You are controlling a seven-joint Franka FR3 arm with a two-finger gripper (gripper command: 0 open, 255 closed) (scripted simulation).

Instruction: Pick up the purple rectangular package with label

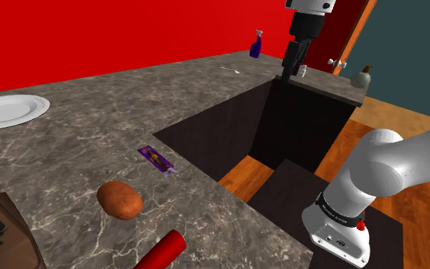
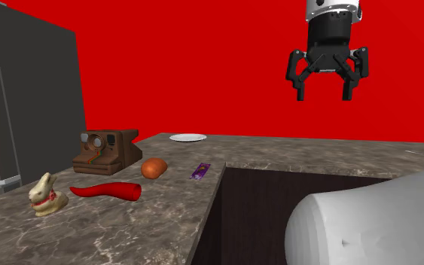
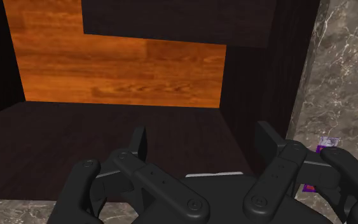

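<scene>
The purple rectangular package (image 1: 158,161) lies flat on the marble counter (image 1: 91,130), close to the edge of a dark recess (image 1: 228,130). It has a yellowish label on top. In the second exterior view the package (image 2: 201,171) sits at the counter's corner, right of a brown lump. My gripper (image 2: 324,92) hangs high in the air, open, with nothing between its fingers. In the shoulder view the gripper (image 1: 288,70) is over the far side of the recess, well away from the package. In the wrist view the gripper (image 3: 203,143) looks down into the recess, and a bit of the package (image 3: 327,144) peeks out beside one finger.
On the counter are an orange-brown potato-like lump (image 1: 119,199), a red chili (image 1: 163,248), a white plate (image 1: 7,111), a brown instant camera (image 2: 105,150) and a small bunny figure (image 2: 47,196). A purple spray bottle (image 1: 257,43) and a dispenser (image 1: 362,76) stand at the back.
</scene>
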